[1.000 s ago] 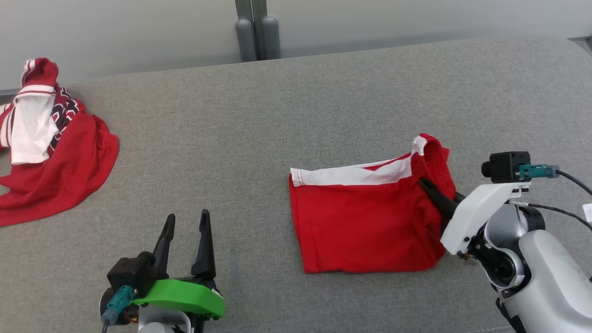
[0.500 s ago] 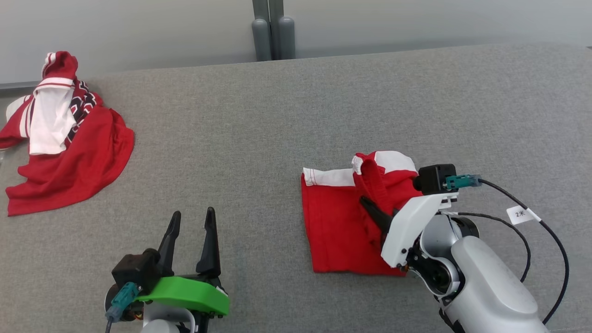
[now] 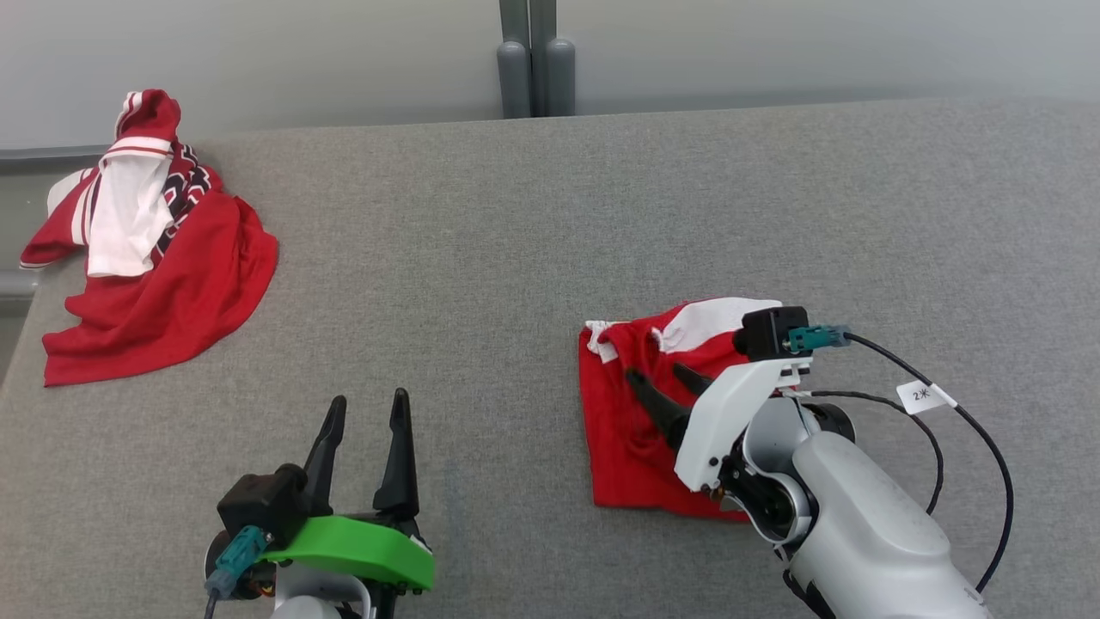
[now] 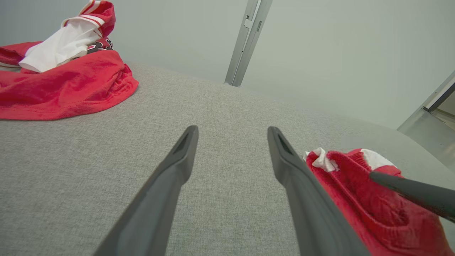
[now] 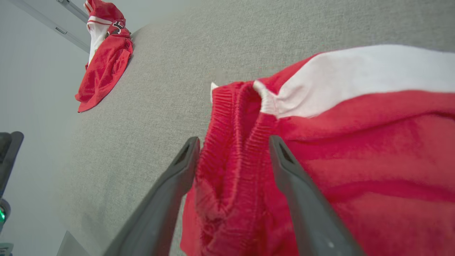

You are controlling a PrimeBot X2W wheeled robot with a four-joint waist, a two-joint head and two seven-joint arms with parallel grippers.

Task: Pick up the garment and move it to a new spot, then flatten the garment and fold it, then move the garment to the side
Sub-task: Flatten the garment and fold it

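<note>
- The garment, a pair of red knit shorts with a white side panel and a ribbed waistband (image 3: 632, 430), lies on the grey fabric-covered table (image 3: 516, 258), right of centre and directly ahead of the right arm.
- It is doubled over on itself. The white panel runs along its far edge, and the top layer is rumpled rather than flat.
- In the right wrist view the ribbed waistband stands up as a soft ridge (image 5: 231, 117).
- The right gripper (image 3: 656, 374) sits low over the shorts with its two dark fingers spread apart. The waistband ridge runs between the fingers (image 5: 233, 140), but they are not pinching it.
- The left gripper (image 3: 369, 398) is near the table's front edge, left of the shorts and well apart from them. Its fingers are also spread, with nothing between them.
- A crumpled red and white jersey (image 3: 163, 275) lies at the far left corner and plays no part here.
- Step in hand, as I judge it: folding. One half is laid over the other, and the hold on the cloth is let go.
- The next move calls for drawing the right fingers up and away without snagging the knit, which would pull the fold open.
- The raised waistband then probably needs pressing flat, or the edge re-pinching and squaring.
- After that the folded shorts can be carried aside.
</note>
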